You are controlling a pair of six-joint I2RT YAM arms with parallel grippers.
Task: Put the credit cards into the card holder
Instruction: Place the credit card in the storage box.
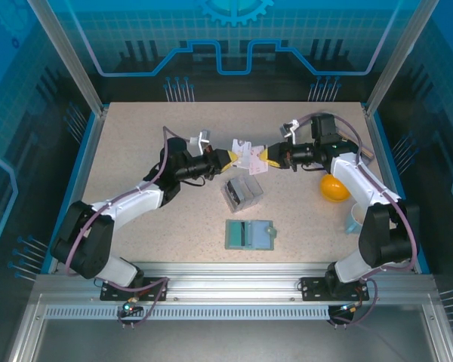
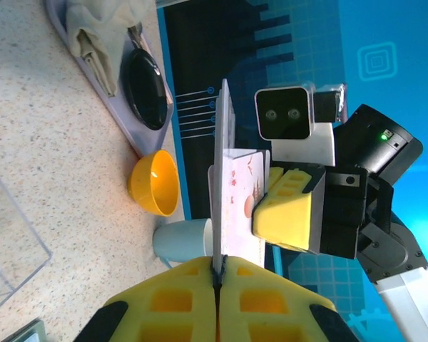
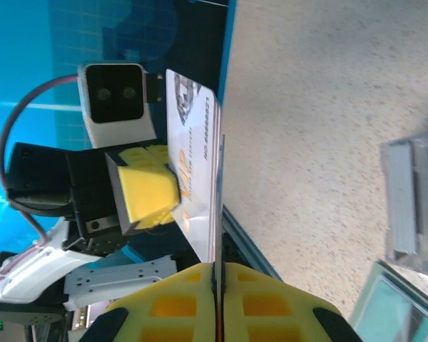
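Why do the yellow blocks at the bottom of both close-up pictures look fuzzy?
Left wrist view: the left fingers sit right at the lens, softened; the yellow bowl beyond is crisp. Right wrist view: likewise the right fingers.

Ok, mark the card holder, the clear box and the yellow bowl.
card holder (image 1: 251,234): top view, open inside face
clear box (image 1: 241,193): top view, middle of top
yellow bowl (image 1: 334,188): top view, visible middle

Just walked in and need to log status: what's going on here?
The left tool and the right tool are each shut on the credit cards from opposite sides, holding them in the air above the table. The card holder lies open on the table nearer the arm bases, with neither tool touching it.
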